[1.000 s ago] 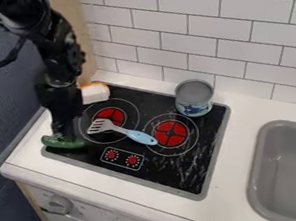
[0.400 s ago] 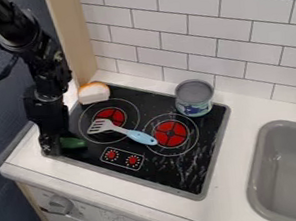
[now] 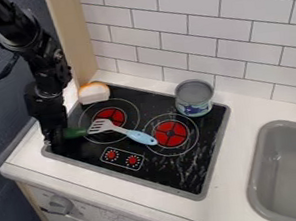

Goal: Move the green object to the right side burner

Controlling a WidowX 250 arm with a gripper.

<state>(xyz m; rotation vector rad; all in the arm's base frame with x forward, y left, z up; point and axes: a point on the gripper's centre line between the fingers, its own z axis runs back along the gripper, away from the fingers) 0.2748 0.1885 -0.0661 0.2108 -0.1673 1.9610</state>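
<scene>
The black gripper [image 3: 51,138] hangs low over the left front corner of the stove [image 3: 165,173]. The green object [image 3: 74,133] shows just to its right, on the left side of the stove, with its left part hidden behind the gripper. Its right end lies close to the head of the spatula; whether they touch I cannot tell. The right side burner [image 3: 170,133] is a red disc inside white rings, with the spatula's blue handle [image 3: 141,137] reaching over its left edge.
The spatula's slotted head [image 3: 101,126] lies over the left burner [image 3: 111,116]. Bread-like toy [image 3: 93,93] sits at the back left corner, a grey-topped can [image 3: 194,97] at the back right. Right of the stove is a grey sink [image 3: 289,172]; a tiled wall stands behind.
The gripper moved left from over the green object and now covers its left part. Most recently the green object shifted a little towards the back, nearer the spatula head.
</scene>
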